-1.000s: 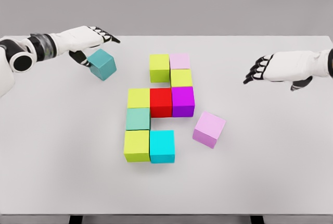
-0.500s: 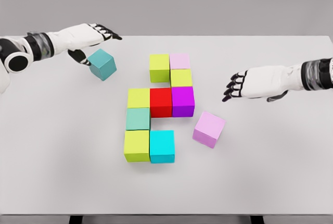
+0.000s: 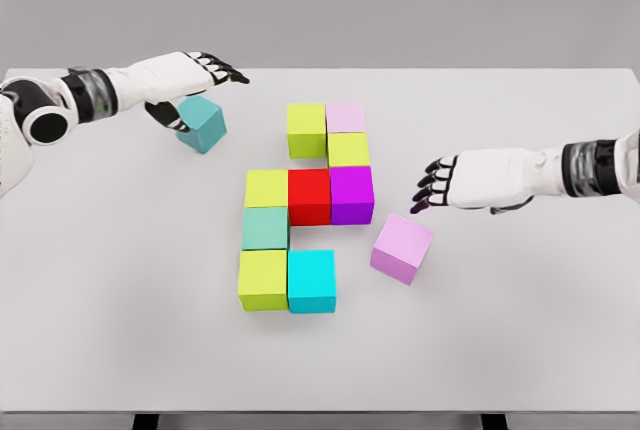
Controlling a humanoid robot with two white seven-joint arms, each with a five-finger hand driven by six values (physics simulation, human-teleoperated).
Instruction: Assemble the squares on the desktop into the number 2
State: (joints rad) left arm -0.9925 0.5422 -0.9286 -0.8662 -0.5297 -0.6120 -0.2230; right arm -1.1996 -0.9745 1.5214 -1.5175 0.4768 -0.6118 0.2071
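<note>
Nearest on the white table (image 3: 520, 350), nine joined cubes (image 3: 310, 196) form an unfinished 2. At four o'clock, the right hand (image 3: 445, 188) hovers, fingers loose, beside a stray lilac cube (image 3: 402, 247). At ten o'clock, the left hand (image 3: 190, 85) apparently nudges a teal cube (image 3: 203, 124), perhaps for the top row.

teal cube (image 3: 204, 123) | top corner hidden under left hand (image 3: 185, 72) | contact perhaps unclear

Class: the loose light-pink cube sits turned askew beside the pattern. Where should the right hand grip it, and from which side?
Probably from above and the right: the right hand hovers open just up-right of the light-pink cube. Pinch two opposite upright faces, fingers turned to match its skew; all its sides stand clear of the cyan cube.
</note>
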